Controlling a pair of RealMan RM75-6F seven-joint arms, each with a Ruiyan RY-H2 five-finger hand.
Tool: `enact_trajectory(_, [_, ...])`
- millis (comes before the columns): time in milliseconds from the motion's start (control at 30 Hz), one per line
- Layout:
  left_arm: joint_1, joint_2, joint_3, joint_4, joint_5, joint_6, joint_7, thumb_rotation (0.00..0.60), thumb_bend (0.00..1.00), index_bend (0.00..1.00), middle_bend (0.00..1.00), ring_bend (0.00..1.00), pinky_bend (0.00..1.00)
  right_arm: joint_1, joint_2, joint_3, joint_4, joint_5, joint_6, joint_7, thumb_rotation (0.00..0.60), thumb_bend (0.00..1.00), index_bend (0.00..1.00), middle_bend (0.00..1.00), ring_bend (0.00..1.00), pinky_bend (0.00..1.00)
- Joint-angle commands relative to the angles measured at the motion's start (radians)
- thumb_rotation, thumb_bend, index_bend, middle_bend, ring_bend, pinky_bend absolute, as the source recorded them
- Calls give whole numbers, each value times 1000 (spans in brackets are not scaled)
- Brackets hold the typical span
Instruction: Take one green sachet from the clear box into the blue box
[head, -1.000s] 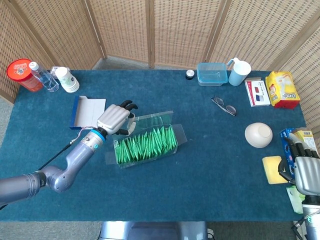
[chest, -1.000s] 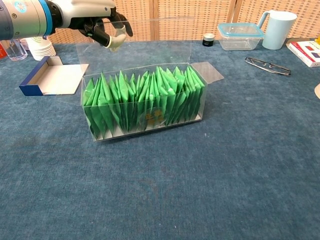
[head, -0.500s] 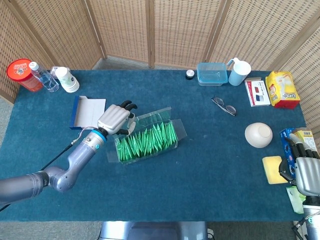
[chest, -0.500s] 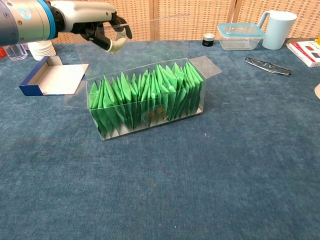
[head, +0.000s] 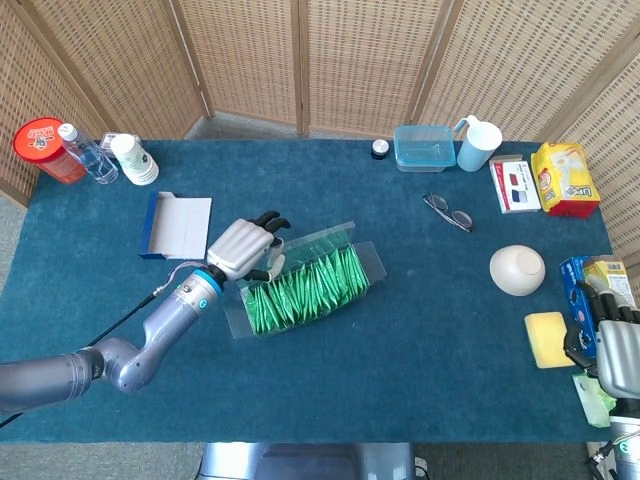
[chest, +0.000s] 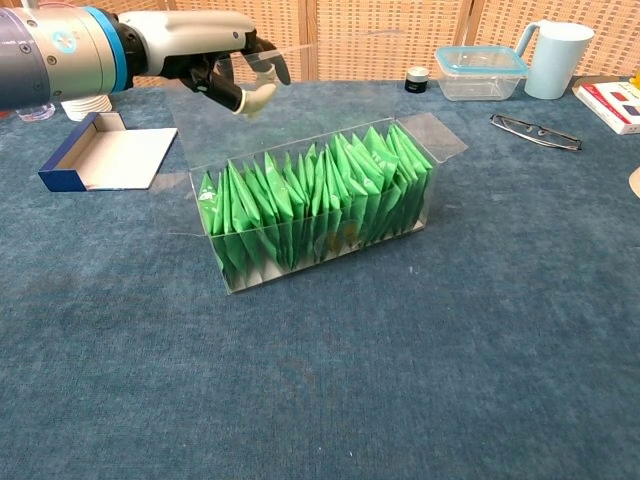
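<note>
Holding the lid flap, left hand (chest: 215, 62) pinches one clear plastic box (chest: 320, 210).
Green sachets (chest: 310, 195) approx twenty-plus, hard to count; one open blue cardboard box (chest: 95, 155); right hand (head: 615, 345) idle, grip unclear.

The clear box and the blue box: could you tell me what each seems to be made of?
The clear box looks like thin glossy transparent plastic: the green sachets show through its walls, and its open lid catches glare. The blue box looks like matte cardboard, blue outside and white inside, with folded edges, though coated card cannot be ruled out.
</note>
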Motion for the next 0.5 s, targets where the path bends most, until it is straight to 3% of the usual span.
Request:
enact_trajectory(33, [5, 5, 0, -8, 19, -7, -23, 348, 548, 637, 190, 107, 378, 1, 0, -4, 11, -22, 0, 16, 319, 717, 128, 144, 181, 289])
enact_trajectory(133, [9, 11, -3, -13, 25, -16, -48, 348, 548, 611, 188, 106, 378, 1, 0, -4, 18, -28, 2, 24, 317, 718, 128, 144, 181, 289])
enact_trajectory(333, [12, 23, 1, 10, 47, -12, -46, 339, 547, 383, 157, 102, 378, 1, -4, -3, 28, -33, 3, 31, 317, 718, 128, 144, 181, 289])
enact_trajectory(500, [17, 30, 7, 28, 35, -3, -13, 304, 547, 269, 136, 91, 378, 3, -7, -1, 33, -35, 3, 35, 319, 717, 127, 144, 181, 289])
